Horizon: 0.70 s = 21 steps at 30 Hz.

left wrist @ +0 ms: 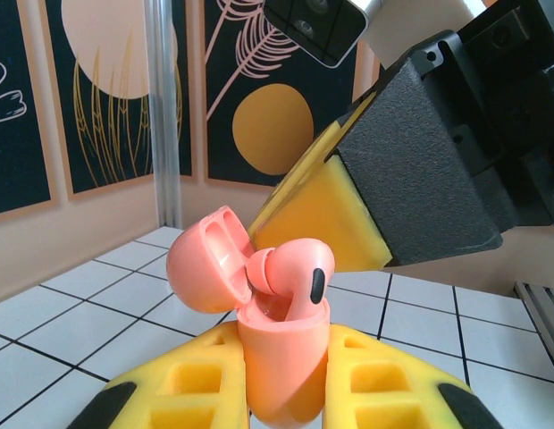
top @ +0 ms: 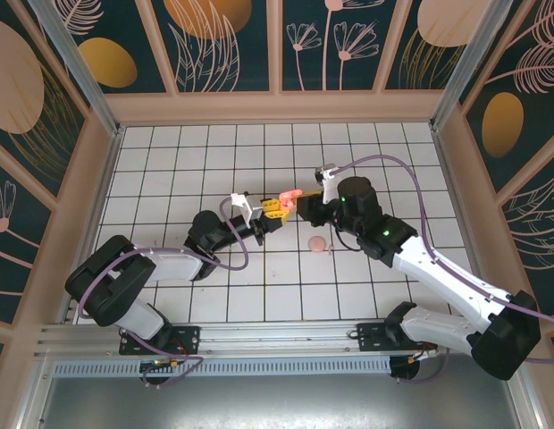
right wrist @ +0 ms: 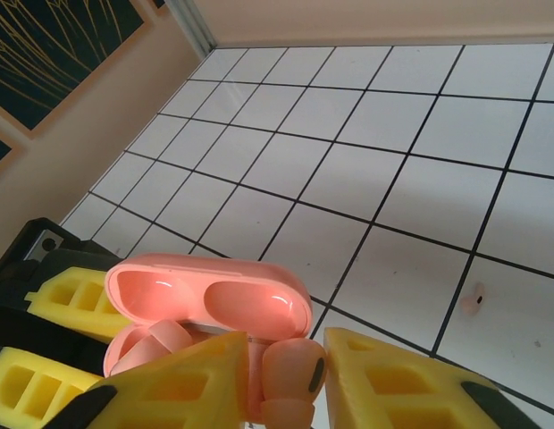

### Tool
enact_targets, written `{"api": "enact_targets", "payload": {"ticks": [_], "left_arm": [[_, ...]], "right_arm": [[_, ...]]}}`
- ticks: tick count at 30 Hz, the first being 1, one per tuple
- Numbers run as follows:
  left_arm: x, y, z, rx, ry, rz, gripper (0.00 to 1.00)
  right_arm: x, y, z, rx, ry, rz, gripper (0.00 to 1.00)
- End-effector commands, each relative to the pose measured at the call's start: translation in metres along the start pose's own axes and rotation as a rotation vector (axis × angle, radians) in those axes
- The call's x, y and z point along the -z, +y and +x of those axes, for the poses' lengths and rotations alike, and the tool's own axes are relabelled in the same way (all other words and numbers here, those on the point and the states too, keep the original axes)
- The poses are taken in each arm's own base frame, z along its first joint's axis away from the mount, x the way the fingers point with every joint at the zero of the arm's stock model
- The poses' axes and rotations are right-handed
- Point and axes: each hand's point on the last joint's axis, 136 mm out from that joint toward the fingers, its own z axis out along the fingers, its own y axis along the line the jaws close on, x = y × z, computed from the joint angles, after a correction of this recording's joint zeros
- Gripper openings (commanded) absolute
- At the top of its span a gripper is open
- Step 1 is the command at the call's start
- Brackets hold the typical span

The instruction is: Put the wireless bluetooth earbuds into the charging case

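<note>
Here left fingers (left wrist: 192, 384) clamp charging case (left wrist: 281, 357); right fingers (right wrist: 393, 375) flank bottom-cropped earbud (right wrist: 290, 375), grip unclear.

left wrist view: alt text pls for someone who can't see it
The left gripper's yellow fingers clamp an open salmon charging case upright, with one pink earbud sitting partly in it, its top above the rim. The right gripper's yellow finger hangs close above, over a white tiled floor.
</note>
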Motion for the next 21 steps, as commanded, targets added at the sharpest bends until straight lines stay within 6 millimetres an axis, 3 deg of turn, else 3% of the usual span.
{"api": "enact_targets", "payload": {"ticks": [1,8,21], "left_arm": [[-0.002,-0.004,-0.030,-0.042,-0.094,0.014,0.13],[-0.001,-0.004,-0.028,-0.045,-0.088,0.012,0.13],[0.000,-0.004,-0.027,-0.047,-0.083,0.014,0.13]], "right_arm": [[0.007,0.014,-0.008,0.024,-0.033,-0.053,0.32],[0.016,0.021,-0.022,0.022,-0.077,-0.073,0.41],[0.037,0.032,-0.041,-0.007,-0.144,-0.139,0.44]]}}
